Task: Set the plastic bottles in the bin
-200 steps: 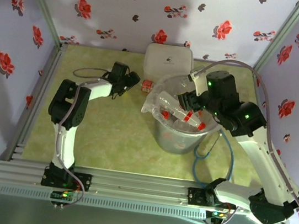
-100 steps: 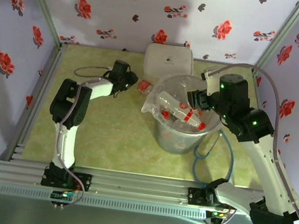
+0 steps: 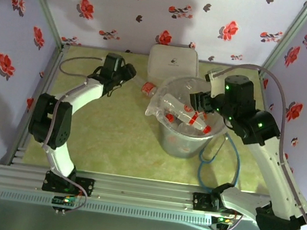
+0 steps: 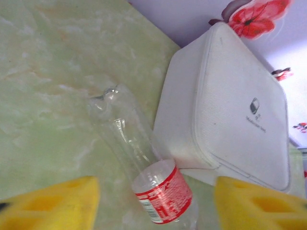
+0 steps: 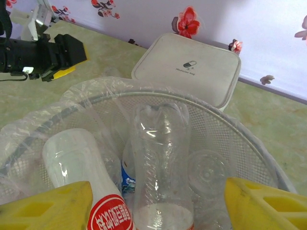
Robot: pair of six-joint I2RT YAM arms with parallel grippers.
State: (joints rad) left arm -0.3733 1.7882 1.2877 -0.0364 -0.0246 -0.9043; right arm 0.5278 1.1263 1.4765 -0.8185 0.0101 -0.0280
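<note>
Spotted a red-label bottle (image 4: 129,139) on the table (image 4: 48,72) at 10 o'clock from the bin (image 3: 167,142), against the white box (image 4: 230,110), below and ahead of the spread jaws of the left gripper (image 4: 154,181). Same wide-open deal for the right gripper (image 5: 158,184), over the bottles (image 5: 158,143) in the bin.

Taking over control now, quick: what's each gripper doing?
Left gripper: open, fingers above and short of a bottle lying on the table, not gripping it.
Right gripper: open over the bin, holding nothing.
</note>
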